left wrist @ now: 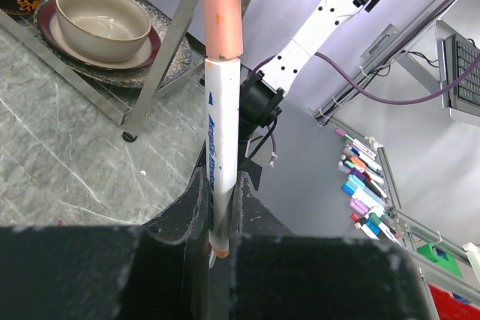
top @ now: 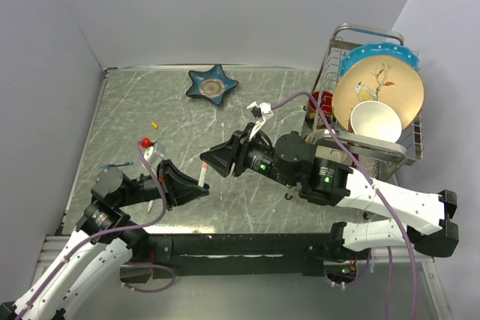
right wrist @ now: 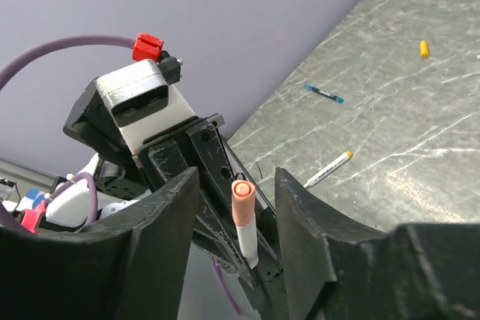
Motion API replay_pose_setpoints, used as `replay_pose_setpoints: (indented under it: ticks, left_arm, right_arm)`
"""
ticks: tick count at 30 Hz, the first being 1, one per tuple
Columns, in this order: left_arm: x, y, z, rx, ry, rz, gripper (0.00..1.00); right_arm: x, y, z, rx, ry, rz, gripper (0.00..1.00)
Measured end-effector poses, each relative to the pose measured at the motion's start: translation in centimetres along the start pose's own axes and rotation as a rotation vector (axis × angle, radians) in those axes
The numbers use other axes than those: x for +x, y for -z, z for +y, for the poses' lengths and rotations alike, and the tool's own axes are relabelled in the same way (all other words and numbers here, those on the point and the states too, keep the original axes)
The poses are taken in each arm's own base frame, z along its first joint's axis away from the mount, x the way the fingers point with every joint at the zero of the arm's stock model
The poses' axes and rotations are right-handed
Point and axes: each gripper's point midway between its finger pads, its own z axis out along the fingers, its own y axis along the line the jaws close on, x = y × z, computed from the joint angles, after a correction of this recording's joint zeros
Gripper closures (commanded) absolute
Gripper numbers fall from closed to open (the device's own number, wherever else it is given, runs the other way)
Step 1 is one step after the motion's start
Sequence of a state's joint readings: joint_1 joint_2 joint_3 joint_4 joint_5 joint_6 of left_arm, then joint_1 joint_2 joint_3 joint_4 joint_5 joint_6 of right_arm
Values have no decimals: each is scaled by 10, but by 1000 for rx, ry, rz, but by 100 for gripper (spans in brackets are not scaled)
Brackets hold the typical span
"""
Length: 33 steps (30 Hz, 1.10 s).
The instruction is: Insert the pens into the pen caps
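Left gripper (left wrist: 217,219) clamps pen (left wrist: 223,133); right gripper (right wrist: 238,185) open astride red-orange cap (left wrist: 220,13). Off-centre closing could skew pen, unseat cap.

1. The top camera sits high behind my bases, looking down over the table (top: 300,95).
2. My left wrist camera looks close along the pen (left wrist: 223,148) toward my right arm (left wrist: 300,43).
3. My right wrist camera faces the opposite way; both wrist views share that pen.

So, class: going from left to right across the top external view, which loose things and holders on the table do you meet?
thin blue stick → yellow cap → blue star-shaped dish → dish rack
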<state>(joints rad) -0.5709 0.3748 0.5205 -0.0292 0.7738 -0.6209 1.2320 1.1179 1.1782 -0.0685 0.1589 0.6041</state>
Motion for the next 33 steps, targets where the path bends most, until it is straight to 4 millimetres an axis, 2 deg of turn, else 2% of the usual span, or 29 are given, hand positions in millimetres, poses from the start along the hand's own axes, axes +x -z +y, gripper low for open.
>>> replay_pose_setpoints:
  ticks: [8,11,12,16,23,33]
  left_arm:
    - [2,0,-1,7,3,9,99]
    - [2,0,-1,11,4,12,99]
    - [2,0,-2,13,4,14,99]
    - [3,0,-1,10,8,16,99]
    - [5,-2,1,8,18,26,99]
    - [2,-8,8,-21,38,53,99]
  right_arm:
    - [9,-4,0,1,4,24,66]
    - [13,-4,1,0,4,34,78]
    - [15,-4,0,2,2,35,86]
    - [18,-4,-4,4,-7,25,99]
    - [20,0,-7,-16,-31,-16,100]
    - [17,0,-17,60,-12,-61,100]
